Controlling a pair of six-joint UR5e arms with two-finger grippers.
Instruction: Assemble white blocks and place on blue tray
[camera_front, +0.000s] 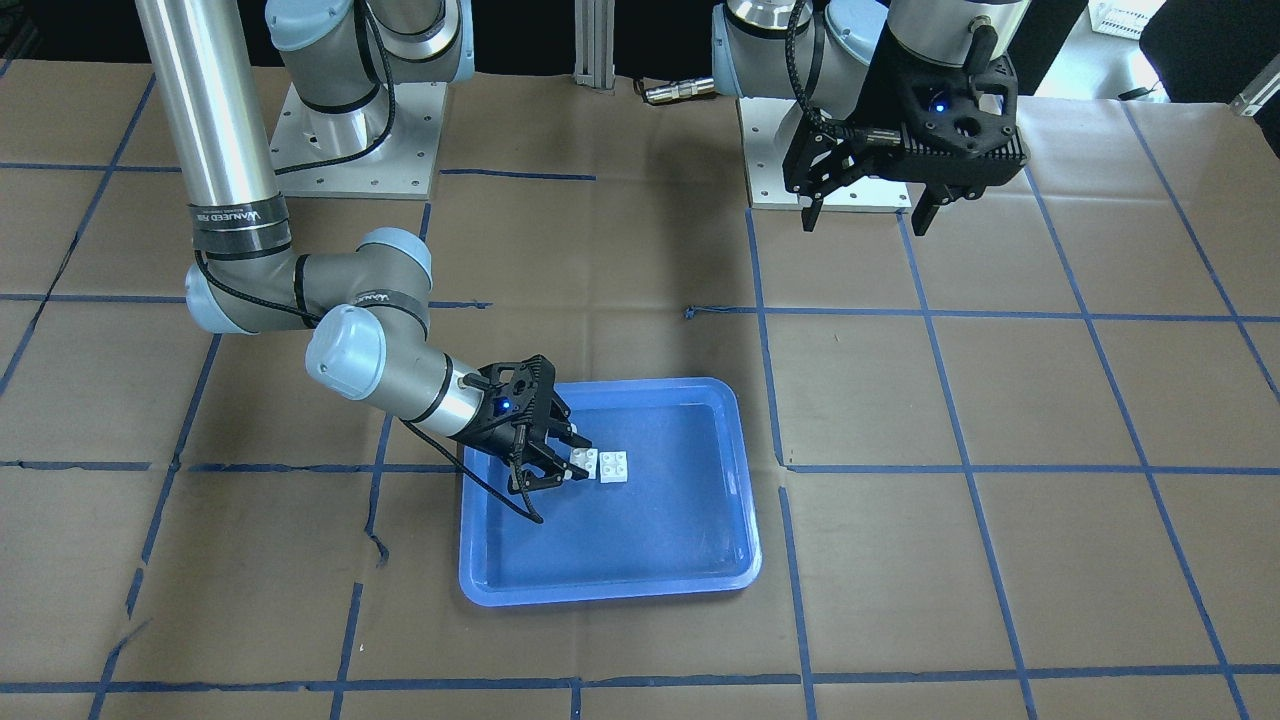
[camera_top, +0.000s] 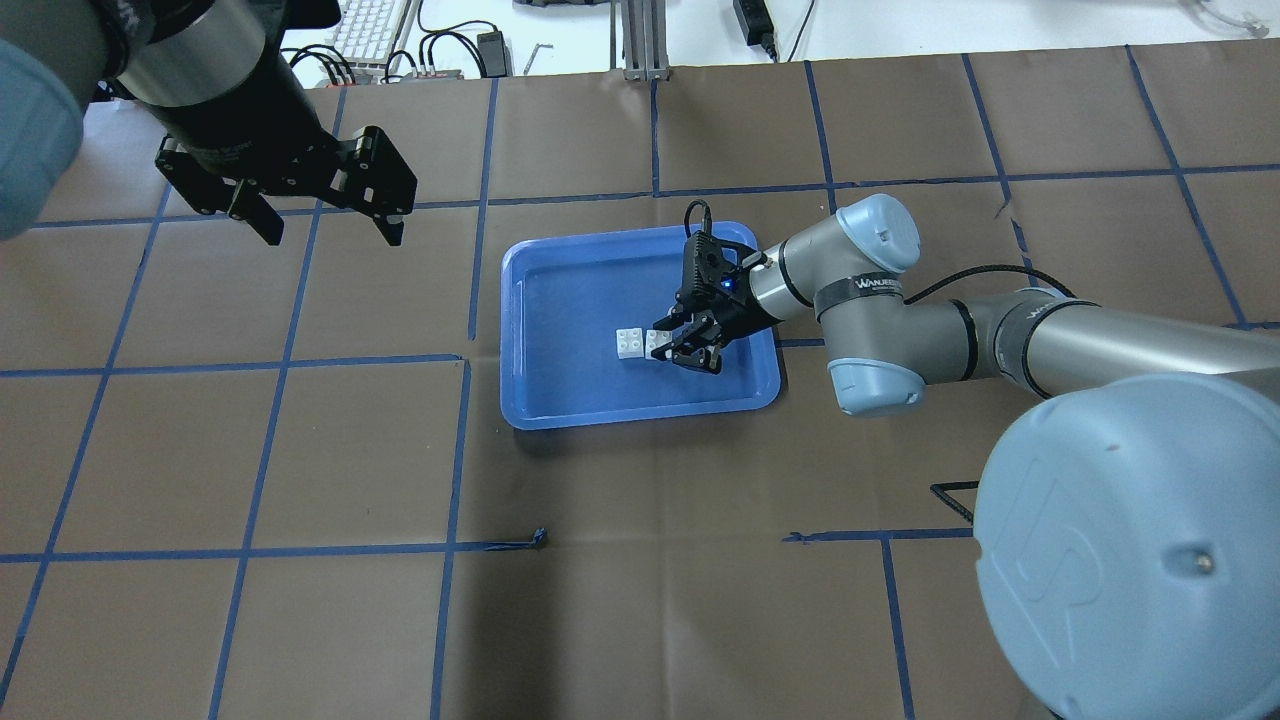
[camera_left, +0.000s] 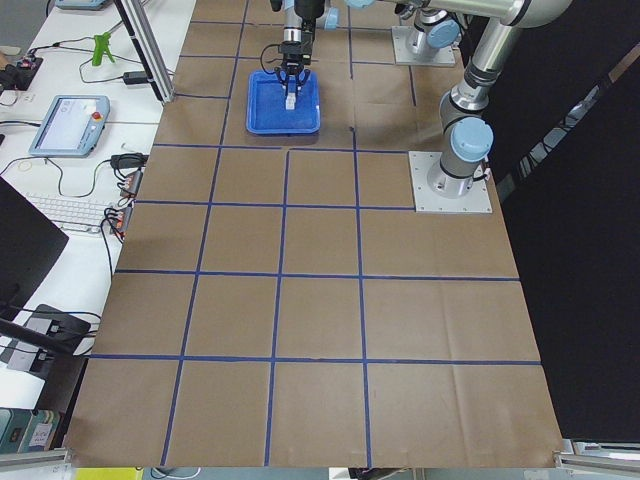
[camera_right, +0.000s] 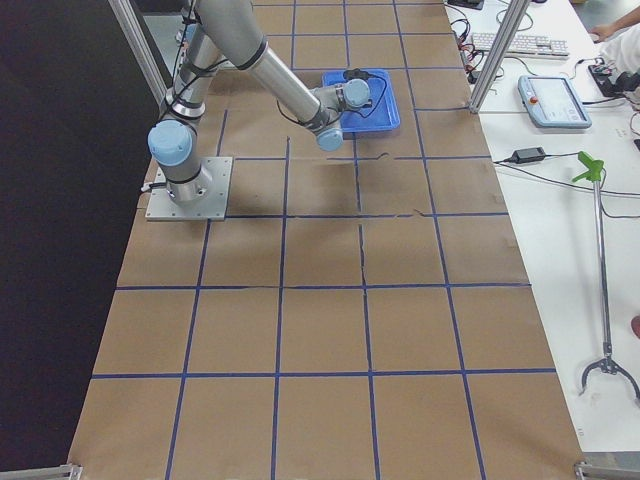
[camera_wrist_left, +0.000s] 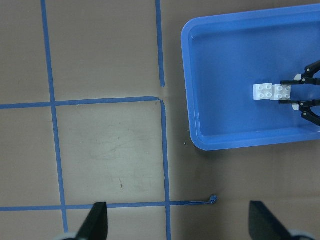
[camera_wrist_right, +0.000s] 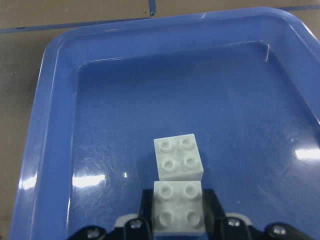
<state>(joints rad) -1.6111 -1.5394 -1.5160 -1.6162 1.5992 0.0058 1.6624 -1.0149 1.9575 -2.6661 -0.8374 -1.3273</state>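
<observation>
Far on the left, high over the paper-covered table: the left gripper, fingers spread wide, nothing between them, well apart from the tray. Toward the middle: the blue tray, lying flat on the table. Inside the tray, on its floor and near its middle: the first white block, studs up, not touched by any finger. Directly to the right and touching it: the second white block, studs up too, side by side with the first and not stacked. Around this second block: the right gripper, low in the tray, narrow, one finger close against each of two opposite sides. Further right: the right arm, reaching in over the right rim of the tray.
</observation>
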